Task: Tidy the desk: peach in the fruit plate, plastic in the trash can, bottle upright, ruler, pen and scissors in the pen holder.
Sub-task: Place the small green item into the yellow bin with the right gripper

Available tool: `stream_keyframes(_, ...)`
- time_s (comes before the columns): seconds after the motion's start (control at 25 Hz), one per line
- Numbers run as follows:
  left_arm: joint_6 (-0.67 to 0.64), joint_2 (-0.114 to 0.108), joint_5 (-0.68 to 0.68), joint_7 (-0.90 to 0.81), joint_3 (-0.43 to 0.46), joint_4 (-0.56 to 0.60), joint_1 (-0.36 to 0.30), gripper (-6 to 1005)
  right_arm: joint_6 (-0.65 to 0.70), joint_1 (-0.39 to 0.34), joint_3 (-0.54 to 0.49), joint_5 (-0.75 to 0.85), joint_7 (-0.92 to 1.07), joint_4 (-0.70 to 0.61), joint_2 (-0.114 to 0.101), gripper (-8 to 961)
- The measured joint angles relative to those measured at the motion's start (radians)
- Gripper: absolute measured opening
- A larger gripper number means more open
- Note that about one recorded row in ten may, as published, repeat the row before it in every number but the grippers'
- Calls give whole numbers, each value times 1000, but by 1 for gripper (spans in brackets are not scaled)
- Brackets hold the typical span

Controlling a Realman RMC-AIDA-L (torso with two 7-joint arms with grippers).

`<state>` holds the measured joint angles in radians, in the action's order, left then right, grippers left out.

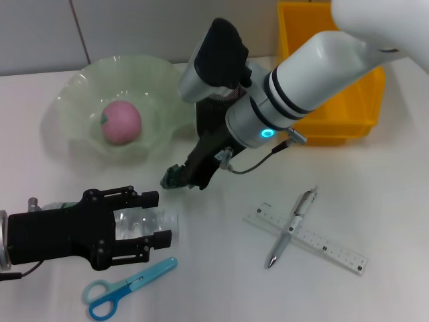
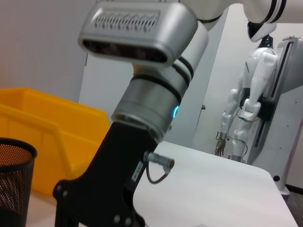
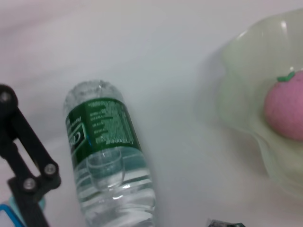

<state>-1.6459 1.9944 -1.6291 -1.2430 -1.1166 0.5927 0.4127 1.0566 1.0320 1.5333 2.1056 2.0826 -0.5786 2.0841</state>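
- Blue-handled scissors [image 1: 127,288] lie flat on the white tabletop [image 1: 221,282] at the bottom left of the head view.
- Just above them, the left end effector [image 1: 158,219] reaches in from the left edge with its fingers spread on either side of a clear plastic bottle [image 1: 141,225]; whether they press it cannot be told. The bottle lies on its side; the right wrist view shows its green label [image 3: 102,125].
- To the lower right, a pen [image 1: 292,227] lies crossed over a clear ruler [image 1: 306,237].
- Near the frame's middle, the right end effector [image 1: 175,178] points down at the tabletop, just above the bottle, pinched shut on a small dark green scrap of plastic [image 1: 171,178].
- Behind that arm, a black mesh pen holder [image 2: 14,182] stands beside the yellow bin [image 1: 335,80], which sits at the upper right.
- At the upper left, the pink peach [image 1: 120,121] rests inside the pale green fruit plate [image 1: 74,90].
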Motion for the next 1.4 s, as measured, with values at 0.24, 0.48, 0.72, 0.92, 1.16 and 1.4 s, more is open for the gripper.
stream_keyframes(0.24, 0, -1, -1, -1, 0, 1, 3, 726, 68, -60, -48, 16, 33, -119, -5, 4)
stream_keyframes(0.48, 0, -2, -1, -1, 0, 1, 6, 726, 198, -172, -182, 37, 33, -314, -6, 4)
stream_keyframes(0.72, 1, -2, -1, -1, 0, 1, 7, 726, 288, -297, -289, 33, 59, -534, -6, 4)
stream_keyframes(0.92, 2, -2, -1, -1, 0, 1, 8, 726, 324, -380, -449, -33, 46, -625, -6, 4)
stream_keyframes(1.16, 3, -1, 0, -1, 0, 1, 9, 726, 334, -409, -581, -65, 17, -633, -10, 5)
stream_keyframes(1.4, 2, 0, 0, -1, 0, 1, 9, 726, 322, -412, -719, -54, 3, -609, -27, 5)
